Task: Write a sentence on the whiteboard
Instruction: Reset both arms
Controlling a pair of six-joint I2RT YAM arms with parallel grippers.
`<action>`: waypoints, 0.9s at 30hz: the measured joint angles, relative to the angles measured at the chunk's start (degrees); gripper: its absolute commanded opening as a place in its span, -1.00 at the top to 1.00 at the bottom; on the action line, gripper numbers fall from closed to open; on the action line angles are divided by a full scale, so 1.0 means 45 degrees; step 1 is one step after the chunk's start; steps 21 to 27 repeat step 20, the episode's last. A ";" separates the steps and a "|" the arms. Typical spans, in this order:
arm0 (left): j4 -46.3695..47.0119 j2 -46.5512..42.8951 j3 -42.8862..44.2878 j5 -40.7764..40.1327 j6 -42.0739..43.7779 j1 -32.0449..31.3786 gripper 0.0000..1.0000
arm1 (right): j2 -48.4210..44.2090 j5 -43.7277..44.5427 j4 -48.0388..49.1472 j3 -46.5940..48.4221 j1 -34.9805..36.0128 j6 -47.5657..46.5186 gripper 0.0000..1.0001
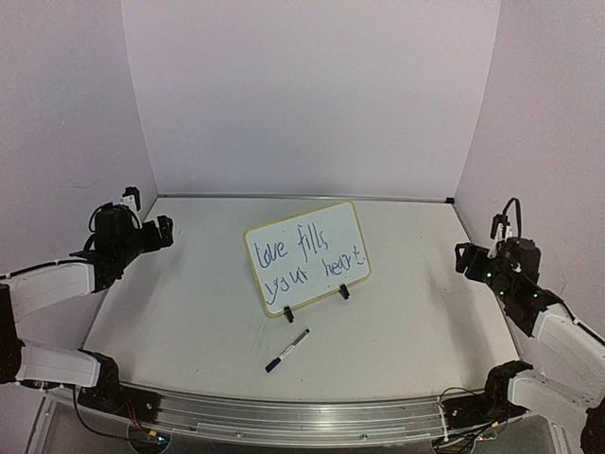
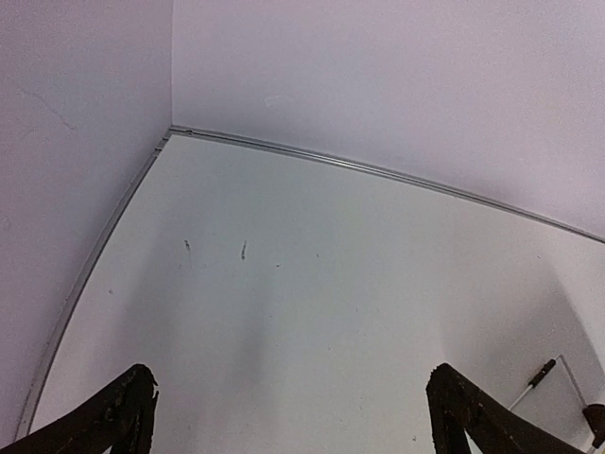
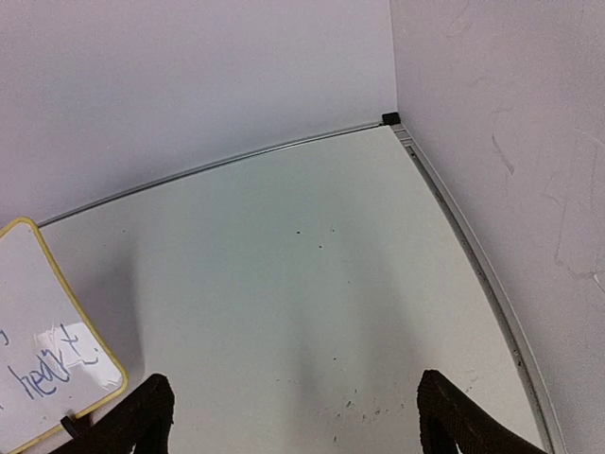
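Note:
The whiteboard (image 1: pixel 307 255) stands tilted on two black clip feet in the middle of the table. It carries the sentence (image 1: pixel 310 256) in blue marker, two lines reading about "love fills your heart". Its right edge with "heart" shows in the right wrist view (image 3: pixel 47 350). A marker pen (image 1: pixel 286 350) lies on the table in front of the board; its end shows in the left wrist view (image 2: pixel 534 381). My left gripper (image 1: pixel 163 232) is open and empty at the table's left edge. My right gripper (image 1: pixel 463 259) is open and empty at the right edge.
White walls close in the table on the left, back and right. A metal rail (image 1: pixel 302 197) runs along the back edge. The table surface (image 1: pixel 189 322) is white with small marks.

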 measured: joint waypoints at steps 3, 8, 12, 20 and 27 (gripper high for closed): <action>0.1209 0.0024 -0.0772 -0.0641 0.0359 0.0000 -0.99 | -0.0068 0.0466 0.1195 -0.1141 0.0000 -0.0267 -0.71; 0.2793 0.0219 -0.2108 -0.1331 0.0748 0.0000 -0.99 | -0.0078 0.1161 0.2234 -0.2361 0.0000 -0.0588 -0.71; 0.3215 0.0413 -0.2565 -0.1593 0.0928 0.0000 -0.99 | -0.0486 0.1511 0.2827 -0.2535 0.0000 -0.0753 -0.71; 0.4197 0.0282 -0.2817 -0.1792 0.1234 0.0000 -0.99 | -0.1035 0.1749 0.3327 -0.2671 0.0000 -0.0860 -0.71; 0.4197 0.0282 -0.2817 -0.1792 0.1234 0.0000 -0.99 | -0.1035 0.1749 0.3327 -0.2671 0.0000 -0.0860 -0.71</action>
